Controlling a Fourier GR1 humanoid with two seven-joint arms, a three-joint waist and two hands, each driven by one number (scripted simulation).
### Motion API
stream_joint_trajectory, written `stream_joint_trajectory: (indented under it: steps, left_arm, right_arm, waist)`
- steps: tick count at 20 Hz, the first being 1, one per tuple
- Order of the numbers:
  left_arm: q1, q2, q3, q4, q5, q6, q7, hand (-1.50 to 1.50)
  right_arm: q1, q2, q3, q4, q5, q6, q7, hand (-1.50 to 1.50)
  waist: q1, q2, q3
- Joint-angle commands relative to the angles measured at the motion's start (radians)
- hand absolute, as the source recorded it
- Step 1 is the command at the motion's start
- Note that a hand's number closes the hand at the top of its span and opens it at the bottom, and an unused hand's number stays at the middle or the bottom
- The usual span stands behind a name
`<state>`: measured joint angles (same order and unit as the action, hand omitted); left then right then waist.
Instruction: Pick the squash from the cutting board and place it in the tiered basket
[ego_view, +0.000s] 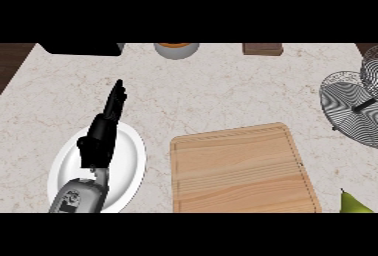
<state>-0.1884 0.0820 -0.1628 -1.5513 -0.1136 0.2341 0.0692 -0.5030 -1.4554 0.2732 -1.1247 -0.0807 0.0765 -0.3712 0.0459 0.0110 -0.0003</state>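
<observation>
The wooden cutting board (240, 170) lies at lower centre with nothing on its visible surface. A yellow-green pointed thing, likely the squash (353, 202), shows at the bottom right edge, just right of the board; most of it is cut off by the view's edge. The wire tiered basket (353, 107) stands at the right edge. My left hand (103, 132) is open, fingers straight and pointing up the counter, above a white plate. My right hand does not show.
A white plate (129, 165) lies under my left forearm at lower left. Along the far edge stand a black appliance (80, 48), a grey bowl (176, 49) with orange contents, and a brown block (263, 48).
</observation>
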Motion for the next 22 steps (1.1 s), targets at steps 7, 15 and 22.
stream_joint_trajectory:
  steps: [7, 15, 22]
  left_arm:
    - [0.019, 0.022, 0.035, -0.011, 0.028, -0.034, -0.022, 0.0]
    - [0.048, 0.012, 0.017, -0.003, 0.002, -0.025, -0.044, 0.0]
    - [0.008, -0.004, 0.033, 0.011, 0.005, -0.012, -0.03, 0.0]
  right_arm:
    - [-0.178, 0.251, -0.017, 0.237, -0.01, 0.231, 0.097, -1.5]
    - [-0.307, 0.309, -0.188, 0.493, -0.154, 0.334, 0.126, -1.5]
    - [-0.332, 0.169, -0.294, 0.79, -0.178, 0.454, 0.117, -1.5]
  waist:
    - [-0.006, -0.003, 0.0]
    - [-0.013, -0.005, 0.001]
    - [-0.011, 0.004, 0.004]
